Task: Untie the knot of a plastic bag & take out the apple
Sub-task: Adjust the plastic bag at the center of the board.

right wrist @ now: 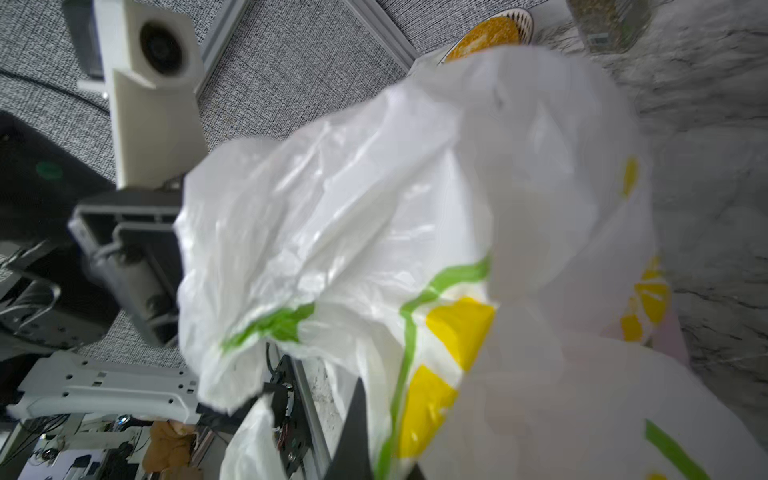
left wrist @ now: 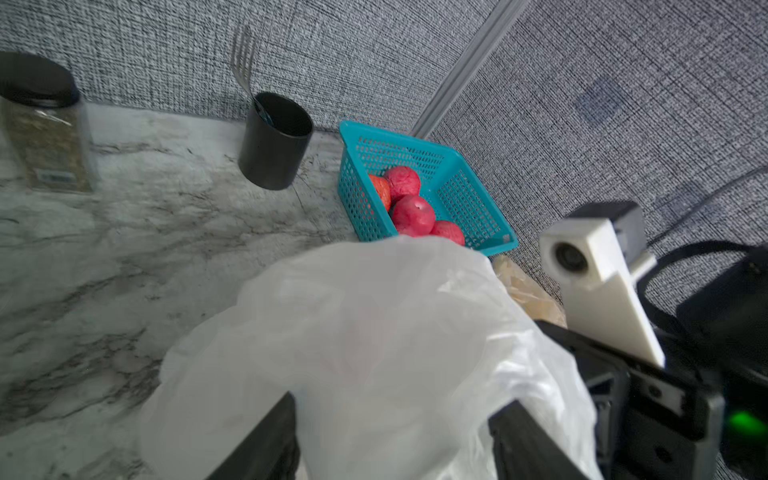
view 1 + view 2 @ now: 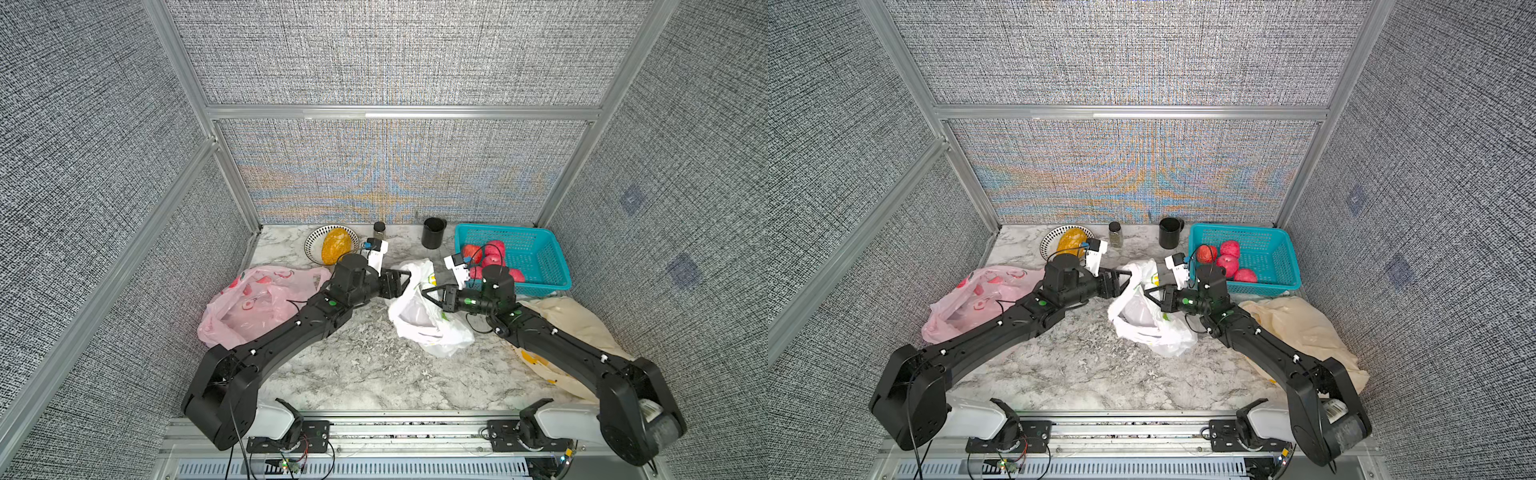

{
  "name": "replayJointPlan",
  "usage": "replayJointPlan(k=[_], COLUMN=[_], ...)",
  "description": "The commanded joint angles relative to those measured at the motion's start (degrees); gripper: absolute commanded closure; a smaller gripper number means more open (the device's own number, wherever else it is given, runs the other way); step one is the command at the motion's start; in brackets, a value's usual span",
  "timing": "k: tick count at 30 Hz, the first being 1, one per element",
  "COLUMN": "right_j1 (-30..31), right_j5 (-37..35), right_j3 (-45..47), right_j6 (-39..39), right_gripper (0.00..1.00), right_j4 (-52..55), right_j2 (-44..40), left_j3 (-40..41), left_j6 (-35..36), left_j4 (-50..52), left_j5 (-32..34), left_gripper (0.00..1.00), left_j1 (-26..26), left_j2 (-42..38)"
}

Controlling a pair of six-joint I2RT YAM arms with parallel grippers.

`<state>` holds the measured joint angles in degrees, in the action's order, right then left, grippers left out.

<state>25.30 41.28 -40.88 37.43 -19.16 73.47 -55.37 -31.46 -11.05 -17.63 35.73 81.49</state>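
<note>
- The white bag (image 3: 428, 328) is spread near the middle of the counter (image 3: 365, 374). No knot is seen and its mouth gapes, so the untying is judged done.
- Five red apples (image 3: 492, 259) are held in the teal basket (image 3: 552, 266) at the counter's back right corner.
- The left hand (image 3: 406, 280) is set at the bag's rear rim, fingers apart with film between them.
- The right hand (image 3: 426, 291) is closed on a fold of film on the basket side.
- No apple can be made out inside the bag, so whether one remains to be lifted out cannot be told.
</note>
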Motion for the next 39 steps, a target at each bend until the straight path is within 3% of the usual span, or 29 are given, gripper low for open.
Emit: replayJointPlan(k=[1, 8, 10, 12, 14, 21, 26, 31, 33, 36, 39], right_j1=[0.76, 1.9, 2.31, 2.42, 2.56, 2.47, 2.1, 1.46, 1.36, 1.24, 1.28], right_j5=[4.69, 5.17, 4.63, 3.2, 2.27, 1.15, 2.26, 3.27, 3.43, 3.72, 3.97], right_j3=[1.56, 7.7, 9.77, 10.31, 10.31, 8.92, 9.6, 9.21, 9.29, 9.26, 9.32], right_j6=[5.32, 15.77, 18.37, 20.44, 19.67, 14.34, 13.55, 14.26, 14.9, 15.3, 15.39], right_gripper=[1.0, 1.0, 1.0, 1.0, 1.0, 1.0, 1.0, 1.0, 1.0, 1.0, 1.0], right_j4=[-6.99, -19.87, -26.19, -27.91, -28.03, -26.06, -31.73, -33.66, -34.65, -35.37, -35.38], right_j2=[-1.96, -4.27, -2.8, -1.53, -0.66, 0.61, 2.1, 3.68, 4.12, 4.44, 4.39], left_j3=[-2.68, -7.63, -9.18, -9.05, -6.79, 1.47, 1.35, 2.09, 3.17, 3.6, 5.58], left_j6=[1.25, 1.65, 2.15, 1.78, 1.58, 2.21, 3.43, 2.91, 1.11, 0.73, -2.2], left_j4=[5.86, 5.07, 4.75, 4.46, 4.52, 12.68, 20.07, 21.0, 20.03, 20.54, 18.02], left_j5=[1.99, -3.43, -5.53, -6.23, -4.24, 6.36, 6.49, -5.37, -7.9, -5.84, -5.11], left_gripper=[0.44, 0.48, 0.43, 0.29, 0.21, 0.08, 0.07, 0.11, 0.13, 0.13, 0.13], left_j1=[-2.0, -6.28, -6.44, -6.4, -6.46, -8.5, -9.13, -8.85, -6.72, -1.35, 0.55], left_j2=[2.51, 9.24, 10.84, 10.82, 8.47, -7.3, -14.93, -17.25, -16.48, -15.35, -14.96])
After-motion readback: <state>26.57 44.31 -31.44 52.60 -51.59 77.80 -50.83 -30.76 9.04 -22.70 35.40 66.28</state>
